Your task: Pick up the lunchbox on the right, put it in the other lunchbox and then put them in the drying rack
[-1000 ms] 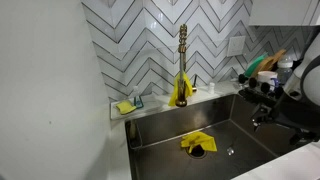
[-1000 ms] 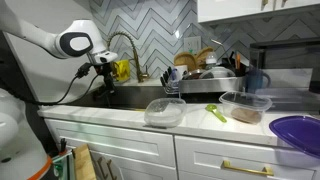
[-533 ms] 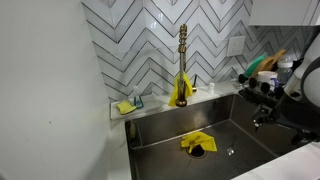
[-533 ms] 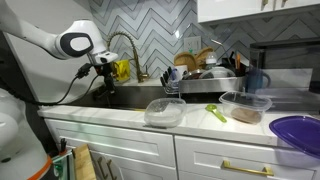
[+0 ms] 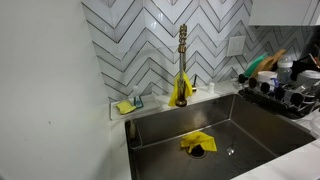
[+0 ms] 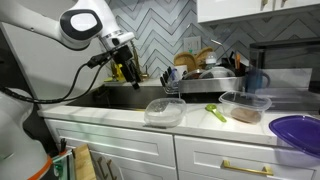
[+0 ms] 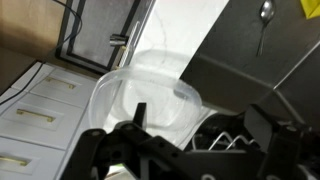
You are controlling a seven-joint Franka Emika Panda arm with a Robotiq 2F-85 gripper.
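Two clear plastic lunchboxes sit on the white counter in an exterior view: one on the right (image 6: 244, 106) and the other (image 6: 165, 111) nearer the sink. The black wire drying rack (image 6: 205, 81) stands behind them, full of dishes, and also shows in an exterior view (image 5: 284, 95). My gripper (image 6: 128, 68) hangs open and empty above the sink edge, left of both lunchboxes. In the wrist view the gripper (image 7: 200, 125) is open, with a clear lunchbox (image 7: 145, 92) below it and rack wires (image 7: 225, 141) between the fingers.
The steel sink (image 5: 215, 125) holds a yellow cloth (image 5: 196, 143). A gold faucet (image 5: 182, 65) stands behind it, with a yellow sponge (image 5: 125, 106) on the ledge. A green utensil (image 6: 216, 112) lies between the lunchboxes. A purple lid (image 6: 298, 132) sits at the counter's right end.
The arm has risen from over the sink and swung toward the counter and rack. It has left the exterior view that faces the faucet.
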